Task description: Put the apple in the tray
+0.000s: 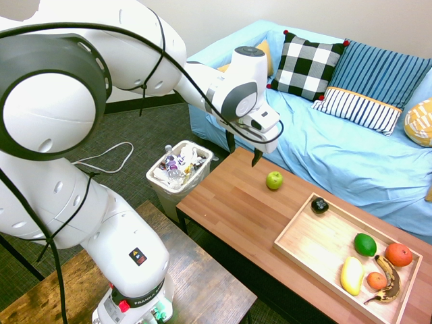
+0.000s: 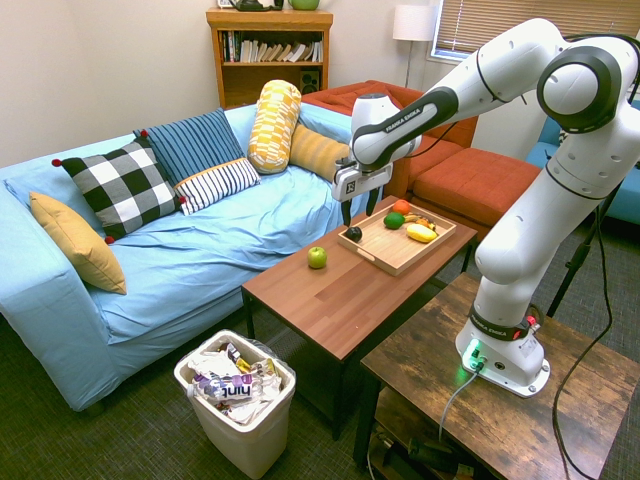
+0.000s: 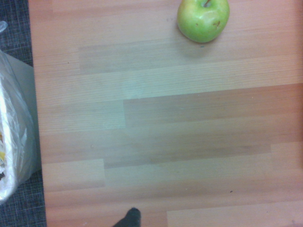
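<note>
Can see the green apple (image 1: 274, 180) on the coffee table near the wooden tray (image 1: 311, 237), outside its low rim and cut off by the picture's edge in the wrist view, with the two-finger gripper (image 1: 244, 150) spread wide and empty farther from the tray than the apple. Can make out inside the tray a lime (image 1: 365, 244), a mottled banana (image 1: 388, 282) and a dark, glossy fruit (image 1: 320, 205) of uncertain kind in the exterior views, but only part of the wastebasket (image 3: 21, 118), well apart from the tray, in the wrist view.
</note>
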Tool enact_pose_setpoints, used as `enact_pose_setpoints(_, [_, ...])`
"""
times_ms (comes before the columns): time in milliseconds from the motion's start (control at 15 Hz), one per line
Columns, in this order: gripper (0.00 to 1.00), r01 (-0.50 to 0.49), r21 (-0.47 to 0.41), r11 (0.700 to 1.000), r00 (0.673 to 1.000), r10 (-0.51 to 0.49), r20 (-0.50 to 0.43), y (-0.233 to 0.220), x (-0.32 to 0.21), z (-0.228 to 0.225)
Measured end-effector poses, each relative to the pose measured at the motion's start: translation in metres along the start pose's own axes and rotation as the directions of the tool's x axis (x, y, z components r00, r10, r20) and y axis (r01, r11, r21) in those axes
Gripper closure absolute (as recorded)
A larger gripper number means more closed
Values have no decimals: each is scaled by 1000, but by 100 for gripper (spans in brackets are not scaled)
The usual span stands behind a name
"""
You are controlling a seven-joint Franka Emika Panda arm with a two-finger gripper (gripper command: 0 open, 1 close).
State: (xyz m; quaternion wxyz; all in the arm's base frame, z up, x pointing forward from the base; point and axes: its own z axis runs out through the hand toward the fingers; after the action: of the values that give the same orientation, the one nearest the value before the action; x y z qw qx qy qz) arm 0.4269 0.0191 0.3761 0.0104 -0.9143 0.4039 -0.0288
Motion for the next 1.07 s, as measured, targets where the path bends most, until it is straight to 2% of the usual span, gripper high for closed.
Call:
enact_pose_setpoints(333, [0,-7,13,1000,1000,7,-9,-6,8,14])
enact_pose_setpoints(600, [0,-48,0,999,999,48,-26,-26,31,51])
enact_pose_setpoints(1067, [0,-103,-53,993,995,103,-3,-80,84,117])
